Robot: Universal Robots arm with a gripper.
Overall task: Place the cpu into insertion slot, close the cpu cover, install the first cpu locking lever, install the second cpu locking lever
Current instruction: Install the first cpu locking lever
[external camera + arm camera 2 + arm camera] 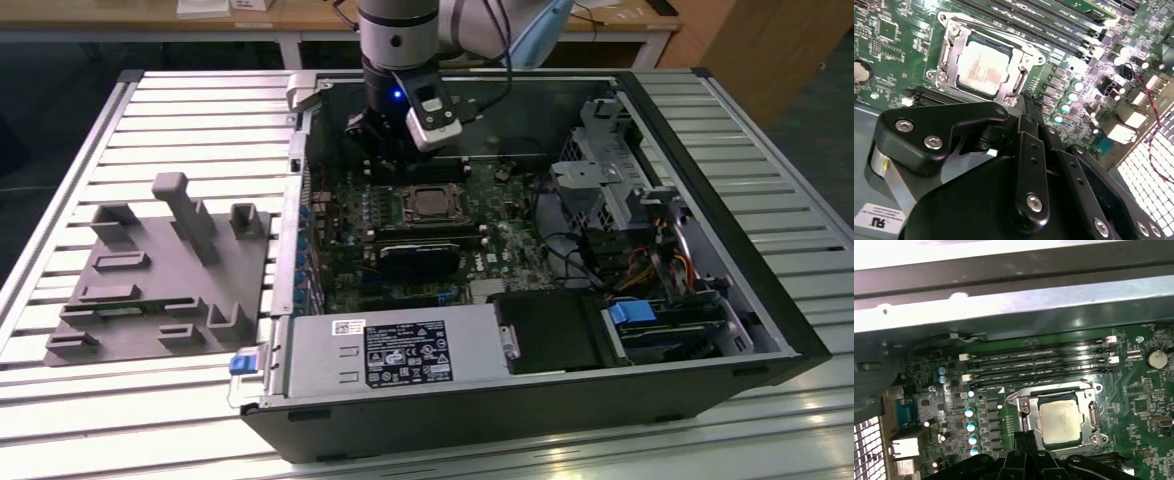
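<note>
Pincer (1024, 436) near cpu (1060, 422), body cropped

My silver-grey jointed robot arm (398, 35) hangs approx vertical, wrist pointing down. Black metal two-finger claw (384, 160) at its end aims downward; in both wrist views its fingers (1019, 442) sit pressed together, nothing btwn them.

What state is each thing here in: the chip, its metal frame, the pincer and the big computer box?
cpu: lying flat, metal top showing.
cpu cover: closed down around the cpu.
pincer: shut, holding nothing, just beside the cpu cover.
computer case: open, insides showing.
</note>
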